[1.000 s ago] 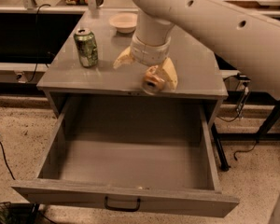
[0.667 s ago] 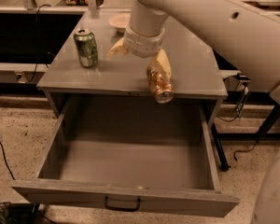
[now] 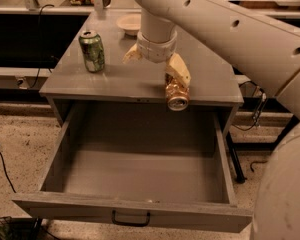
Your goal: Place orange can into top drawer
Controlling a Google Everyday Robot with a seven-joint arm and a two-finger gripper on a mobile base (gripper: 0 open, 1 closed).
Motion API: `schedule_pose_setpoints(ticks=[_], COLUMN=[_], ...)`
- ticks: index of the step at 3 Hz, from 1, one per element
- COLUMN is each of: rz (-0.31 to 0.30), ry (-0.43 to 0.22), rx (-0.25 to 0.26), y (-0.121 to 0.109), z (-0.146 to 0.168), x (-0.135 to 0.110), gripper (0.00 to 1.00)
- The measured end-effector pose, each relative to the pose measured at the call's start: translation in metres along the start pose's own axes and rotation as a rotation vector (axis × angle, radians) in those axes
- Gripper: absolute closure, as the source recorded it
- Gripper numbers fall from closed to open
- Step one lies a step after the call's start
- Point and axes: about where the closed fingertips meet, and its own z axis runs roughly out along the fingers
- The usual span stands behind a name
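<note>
The orange can [image 3: 176, 95] is tilted with its silver end toward me. It hangs at the front edge of the cabinet top, over the back of the open top drawer [image 3: 140, 216]. My gripper [image 3: 154, 70] is above the cabinet top with its fingers spread wide. The can is not between them. It sits just below the tip of the right finger [image 3: 178, 70], touching it or very close. The drawer is pulled fully out and its grey inside is bare.
A green-and-white can [image 3: 92, 50] stands upright on the left of the cabinet top [image 3: 80, 86]. A pale bowl [image 3: 128, 22] sits at the back. My large white arm [image 3: 240, 39] fills the upper right. Cables lie on the speckled floor at the left.
The fingers are still spread and the wrist has drawn back. The can is still by the tip of the right finger, at the cabinet's front edge.
</note>
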Motion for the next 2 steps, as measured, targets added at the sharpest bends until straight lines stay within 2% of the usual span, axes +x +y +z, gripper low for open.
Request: schedule_pose_setpoints(ticks=[1,2], rz=[0.007,0.043], ry=[0.006,0.038], rx=[-0.002,-0.011], y=[0.003,0.024], z=[0.0,0.005], x=[0.001,0.006], gripper=[0.26,0.49])
